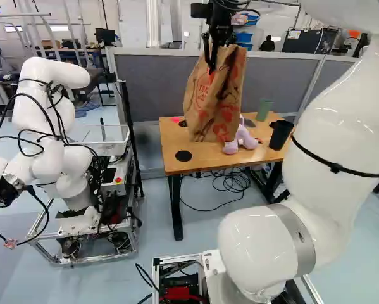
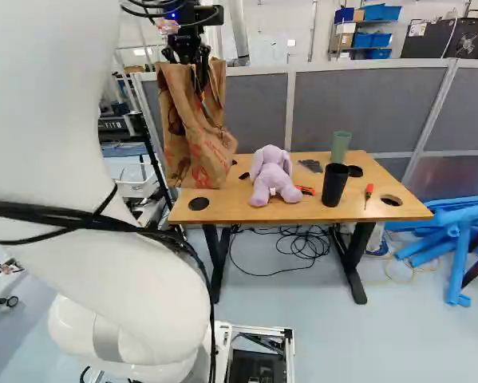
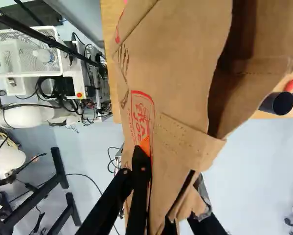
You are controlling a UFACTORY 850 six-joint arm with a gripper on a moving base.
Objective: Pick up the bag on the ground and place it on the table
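The paper bag (image 2: 195, 140) is in my gripper (image 1: 211, 63), upright at the left end of the table (image 2: 302, 212), with its base over or on the wood; I can't tell whether it bears any weight there. In the wrist view I see both fingers closed on the brown paper from two sides, an orange pad (image 3: 145, 145) against the printed face, and the bag's mouth gaping open beyond them. I have the gripper pointing down, above the tabletop, while my arm (image 1: 341, 133) reaches forward high over the scene. To the right of the bag sits a lilac plush toy (image 2: 272, 175), then a black cup (image 2: 334, 185) with a green cup (image 2: 340, 145) on its far side.
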